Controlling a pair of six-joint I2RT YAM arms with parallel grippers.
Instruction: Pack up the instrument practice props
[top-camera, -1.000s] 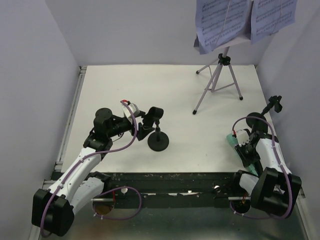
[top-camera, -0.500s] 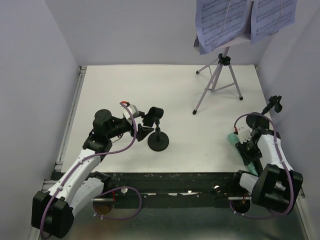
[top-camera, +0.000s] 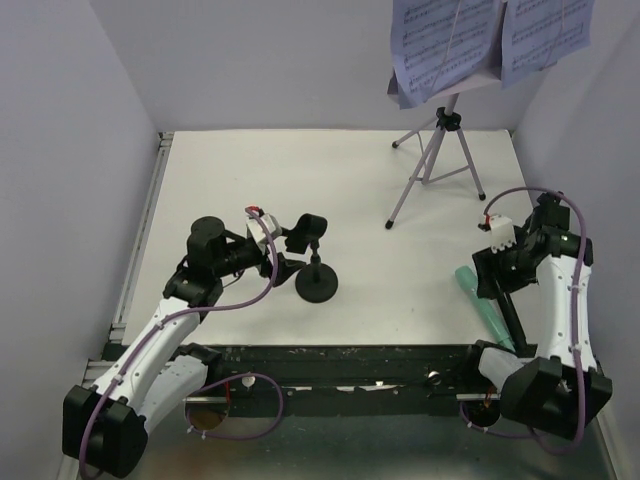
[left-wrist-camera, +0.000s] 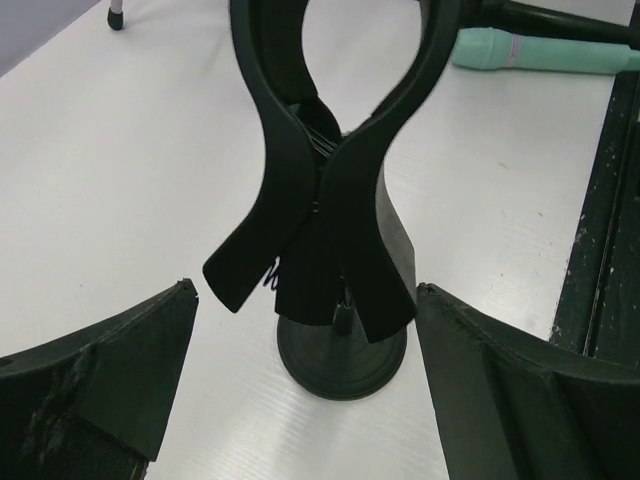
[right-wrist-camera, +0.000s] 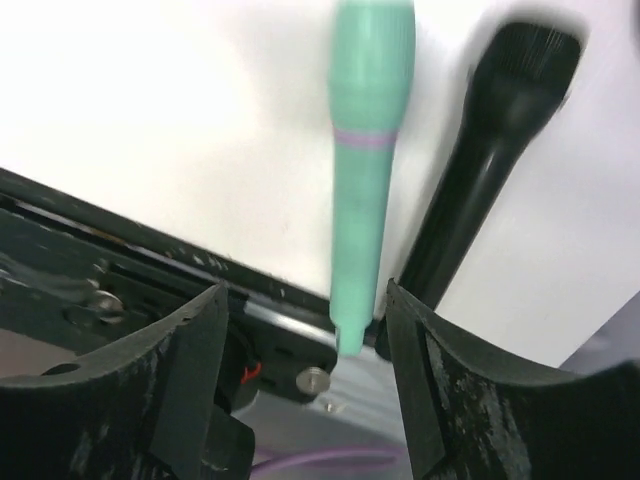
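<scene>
Both my hands gaped wide, empty: left hand (left-wrist-camera: 305, 300) straddling the mic holder (left-wrist-camera: 335, 170), right hand (right-wrist-camera: 305, 300) above the green microphone (right-wrist-camera: 368, 150). Closing off-centre, I could topple the holder.

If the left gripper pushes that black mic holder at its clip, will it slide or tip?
Probably tip: the mic holder carries a big clip high on a thin stem over a small round base. Its spring clip may flex when squeezed.
</scene>
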